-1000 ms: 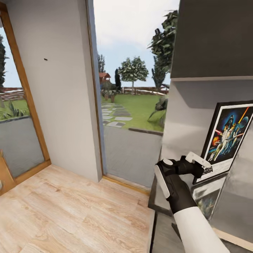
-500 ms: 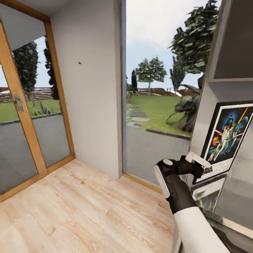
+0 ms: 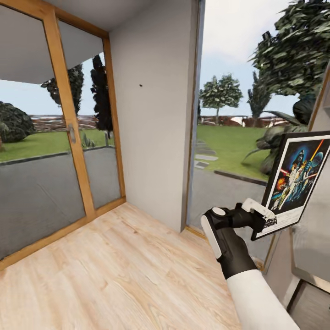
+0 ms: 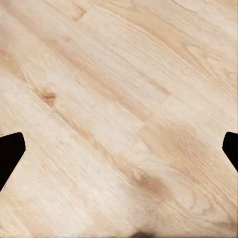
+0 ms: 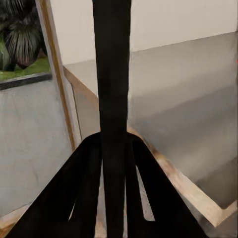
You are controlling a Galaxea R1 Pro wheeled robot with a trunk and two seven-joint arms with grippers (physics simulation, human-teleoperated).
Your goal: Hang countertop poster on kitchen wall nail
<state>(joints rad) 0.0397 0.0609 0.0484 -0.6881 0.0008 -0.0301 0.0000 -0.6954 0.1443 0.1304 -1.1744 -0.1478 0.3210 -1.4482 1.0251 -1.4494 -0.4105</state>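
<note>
Head view: the robot faces a room corner with a pale wood floor (image 3: 114,270), a glass door in a wooden frame (image 3: 68,133) and a plain pale grey wall (image 3: 156,137), with lawn and trees outside.
Right gripper: the right gripper (image 3: 256,215) is raised at the right of the head view, its black wrist and white forearm running down toward the lower edge. Its fingers are clamped on the lower left corner of the poster.
Poster: the poster (image 3: 297,181) is held upright and slightly tilted in the air, its artwork facing the camera, black frame and white border plain to see, and the title strip just beside the gripper. Its right side is cut off by the picture's edge.
Wall nail: the wall nail (image 3: 140,85) is a tiny dark dot high on the grey wall, well apart from the poster and to its left.
Right wrist view: the poster's thin black edge (image 5: 112,99) runs straight up between the two dark fingers (image 5: 79,198), which press on it from both sides. Behind it are a wooden frame and a grey surface.
Left wrist view: the left gripper (image 4: 119,148) looks down at the wood floor (image 4: 119,99); its two dark fingertips sit at opposite edges, wide apart, with nothing between them.
</note>
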